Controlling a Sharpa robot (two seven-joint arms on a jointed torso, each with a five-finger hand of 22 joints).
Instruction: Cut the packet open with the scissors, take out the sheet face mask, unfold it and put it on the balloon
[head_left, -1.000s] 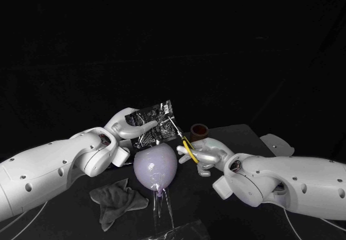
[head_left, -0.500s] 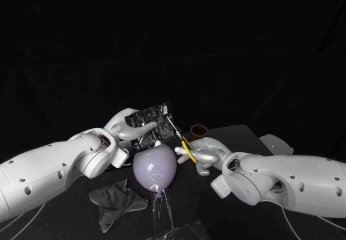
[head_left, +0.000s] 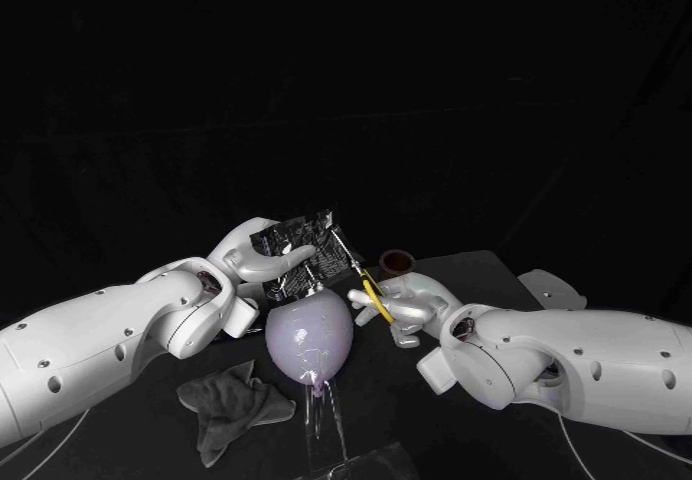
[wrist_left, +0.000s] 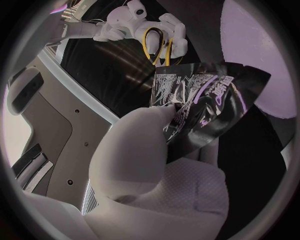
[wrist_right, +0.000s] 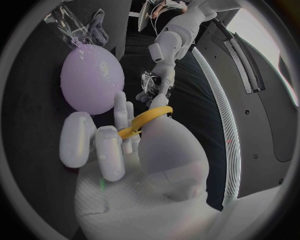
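Holding the dark packet (head_left: 299, 244) up beyond the balloon (head_left: 309, 336), left hand (head_left: 248, 257) raised, right hand (head_left: 405, 306) grasping yellow-handled scissors (head_left: 369, 288), blades at the packet's right edge.

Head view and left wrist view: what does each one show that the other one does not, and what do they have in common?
The head view adds a crumpled grey cloth and a small brown cup behind the right hand. The left wrist view adds the packet seen from close by, its print visible, with the fingers of the left hand pressed on it. Both share the left hand holding the packet, the right hand holding the yellow-handled scissors at the packet's edge, and the pale violet balloon.
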